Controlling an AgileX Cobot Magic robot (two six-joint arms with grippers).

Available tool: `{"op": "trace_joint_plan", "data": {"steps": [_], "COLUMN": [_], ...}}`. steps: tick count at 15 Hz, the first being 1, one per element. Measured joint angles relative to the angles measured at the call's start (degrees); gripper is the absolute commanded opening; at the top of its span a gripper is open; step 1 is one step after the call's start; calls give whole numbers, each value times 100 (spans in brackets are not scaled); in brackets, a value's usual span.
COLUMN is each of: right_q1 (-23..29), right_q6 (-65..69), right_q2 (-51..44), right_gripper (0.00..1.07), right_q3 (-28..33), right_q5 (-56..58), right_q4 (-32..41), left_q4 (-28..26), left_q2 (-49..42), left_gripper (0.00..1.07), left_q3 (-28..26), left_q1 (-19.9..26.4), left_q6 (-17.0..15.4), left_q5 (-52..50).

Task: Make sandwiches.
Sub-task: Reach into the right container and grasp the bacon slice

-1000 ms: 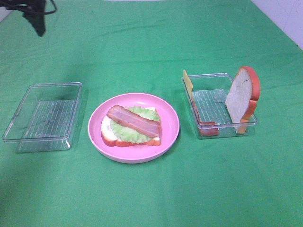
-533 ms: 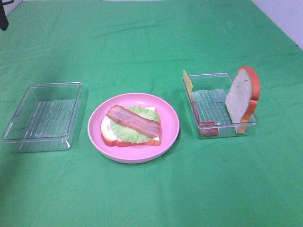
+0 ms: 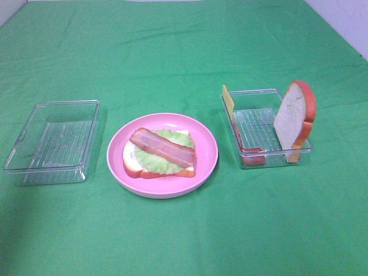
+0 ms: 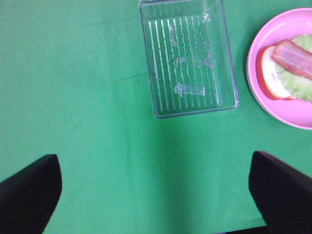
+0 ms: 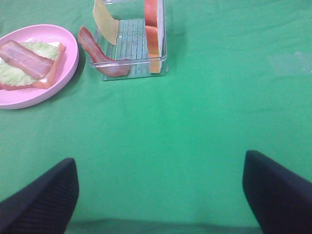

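A round pink plate [image 3: 208, 150] sits in the middle of the green cloth-covered surface [image 3: 172, 52]. On the plate lies the half-built sandwich: a white bread slice with orange-red crust [image 3: 132, 165] at the bottom, a pale green lettuce leaf [image 3: 154, 162] on it, and a pink-red bacon strip [image 3: 163, 147] laid slantwise on top.

To the right of the plate, just beside it, stands a clear ribbed plastic tray [image 3: 275, 157]. A second white bread slice with orange-red crust [image 3: 294, 118] stands upright against the tray's wall far from the plate. A thin yellow cheese slice [image 3: 227, 102] leans at the tray's wall nearest the plate, and a second pink-red bacon strip [image 5: 100, 57] hangs over that same wall near the front corner.

To the left of the plate lies another clear ribbed plastic tray [image 3: 40, 167], apart from it.

The left fingers [image 4: 30, 192] stand wide apart over the cloth, short of the left tray, gripping nothing. The right fingers [image 5: 41, 197] are likewise spread wide over the cloth, well short of the right tray, with only cloth between them.
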Motion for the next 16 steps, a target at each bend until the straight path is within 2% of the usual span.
{"op": "trace_joint_plan", "data": {"steps": [7,16], "right_q1": [0,0], "right_q6": [0,0], "right_q2": [0,0], "right_gripper": [87,87], "right_q3": [0,0], "right_q5": [0,0], "right_q4": [0,0], "left_q4": [0,86], "left_q2": [-2922,-6039], "left_gripper": [98,98], "left_q3": [1822,3713], "left_q1": [0,0], "left_q6": [0,17], "left_q5": [6,-498]}}
